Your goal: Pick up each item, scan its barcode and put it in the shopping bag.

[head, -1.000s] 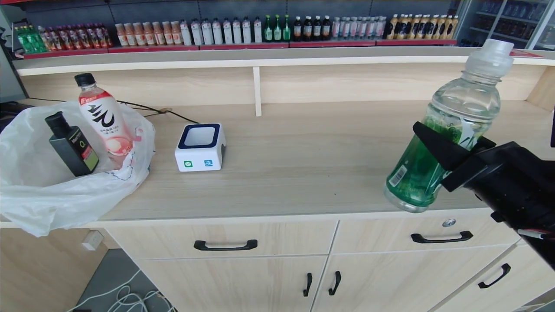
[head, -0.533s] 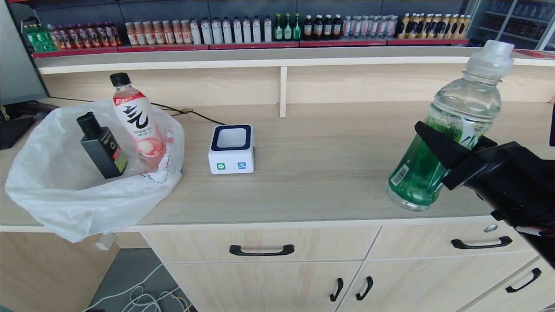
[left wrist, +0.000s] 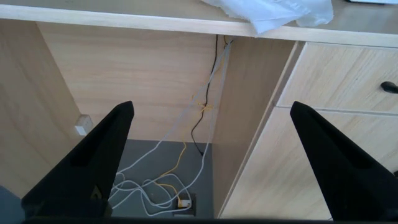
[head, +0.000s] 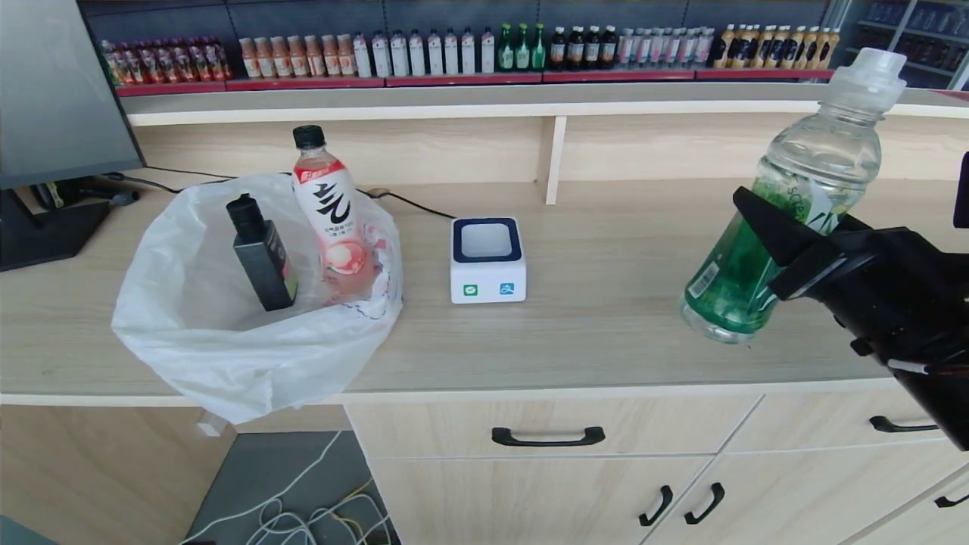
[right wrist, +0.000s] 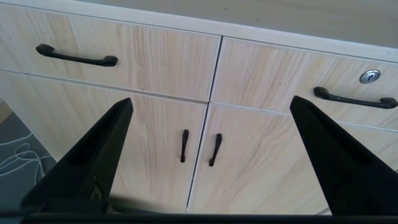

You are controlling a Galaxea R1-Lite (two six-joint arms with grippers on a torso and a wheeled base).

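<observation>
Right tool (head: 759,244) clamped on green bottle (head: 804,185), held tilted, cap up, over right part of bench (head: 606,333), well apart from scanner (head: 487,261). Shopping bag (head: 197,333) on left of bench holds pink bottle (head: 331,216) and dark bottle (head: 261,253). Left tool (left wrist: 211,109) wide, nothing between fingers.

Counter (head: 606,333): light wood | cabinets (head: 454,492): black handles (head: 548,436) | back shelf (head: 454,79): bottle rows | floor (head: 265,469): grey, loose cables (head: 333,518)

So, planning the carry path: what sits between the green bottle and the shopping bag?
In the head view, the white scanner box stands between the green bottle and the shopping bag, nearer the bag; the rest is bare counter.
</observation>
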